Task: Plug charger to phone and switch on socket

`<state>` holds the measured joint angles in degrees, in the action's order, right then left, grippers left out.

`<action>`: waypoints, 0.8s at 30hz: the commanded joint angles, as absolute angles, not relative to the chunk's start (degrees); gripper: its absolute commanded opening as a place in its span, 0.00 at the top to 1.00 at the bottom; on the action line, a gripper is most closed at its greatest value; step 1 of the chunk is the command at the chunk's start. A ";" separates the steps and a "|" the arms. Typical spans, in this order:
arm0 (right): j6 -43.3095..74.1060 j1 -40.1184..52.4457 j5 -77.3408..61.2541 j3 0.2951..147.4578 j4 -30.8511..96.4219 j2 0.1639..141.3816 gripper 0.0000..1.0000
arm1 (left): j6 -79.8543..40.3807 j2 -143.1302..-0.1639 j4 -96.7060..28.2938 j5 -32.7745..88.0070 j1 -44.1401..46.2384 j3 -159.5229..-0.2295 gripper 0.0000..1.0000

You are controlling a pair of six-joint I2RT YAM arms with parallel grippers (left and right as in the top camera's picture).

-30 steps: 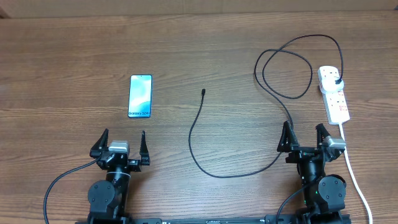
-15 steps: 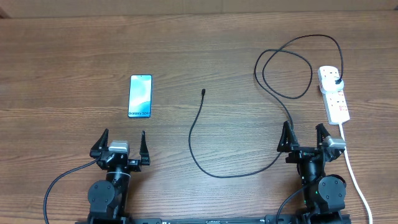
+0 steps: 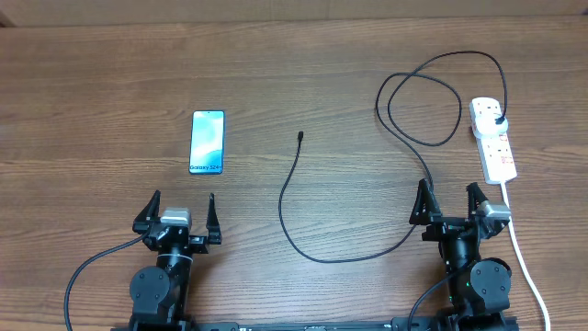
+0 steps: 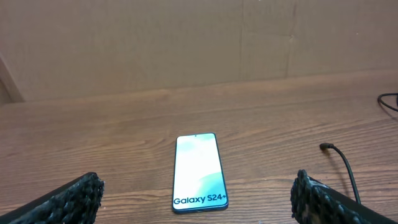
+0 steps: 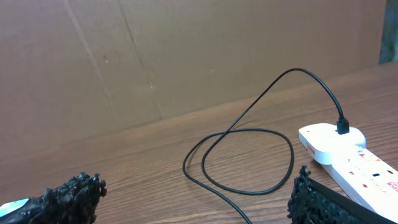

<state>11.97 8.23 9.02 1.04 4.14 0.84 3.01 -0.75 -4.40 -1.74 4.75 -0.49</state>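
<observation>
Left pincer [image 3: 182,200] gapes wide, empty; right pincer [image 3: 448,191] likewise. Phone [image 3: 208,142] flat on bench [image 3: 92,74] ahead of left. Charger [image 3: 323,261] slack mid-bench, tip well apart from phone, plug in socket [image 3: 493,140] at right.

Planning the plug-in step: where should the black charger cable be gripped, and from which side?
Probably just behind the connector tip, where the charger cable lies flat and nearly straight. Come down from above with the open left gripper straddling it, leaving the tip free to aim at the phone.
</observation>
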 commanded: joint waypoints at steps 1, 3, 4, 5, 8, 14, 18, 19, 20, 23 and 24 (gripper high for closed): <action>11.79 7.97 9.54 0.47 3.79 0.16 0.00 | 3.68 -0.21 -4.32 -1.02 4.40 -0.27 0.00; 11.79 7.97 9.54 0.47 3.79 0.16 0.00 | 3.68 -0.21 -4.32 -0.99 4.40 -0.27 0.00; 11.79 7.97 9.54 0.47 3.79 0.16 0.00 | 3.66 -0.21 -4.27 -0.95 4.40 -0.27 0.00; 11.79 7.97 9.54 0.47 3.81 0.16 0.00 | 3.66 -0.21 -4.08 -0.71 4.40 -0.27 0.01; 11.77 7.97 9.54 0.47 3.79 0.16 0.00 | 3.68 -0.21 -4.05 0.71 4.43 -0.27 0.00; 11.79 7.97 9.54 0.47 3.79 0.16 0.00 | 3.66 -0.21 -4.03 0.80 4.43 -0.27 0.01; 11.79 7.97 9.54 0.47 3.81 0.16 0.00 | 3.66 -0.21 -4.08 1.56 4.43 -0.27 0.00; 11.79 7.97 9.54 0.47 3.79 0.16 0.00 | 3.66 -0.21 -4.08 1.56 4.43 -0.27 0.01; 11.77 7.97 9.54 0.47 3.79 0.16 0.00 | 3.64 -0.21 -4.05 1.58 4.43 -0.27 0.01; 11.79 7.97 9.54 0.47 3.79 0.16 0.00 | 3.66 -0.21 -4.03 2.17 4.43 -0.27 0.01; 11.77 7.97 9.54 0.47 3.79 0.16 0.00 | 3.66 -0.21 -4.08 2.20 4.43 -0.27 0.01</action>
<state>11.97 8.23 9.04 1.04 4.16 0.84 3.01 -0.75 -4.29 1.02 4.75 -0.49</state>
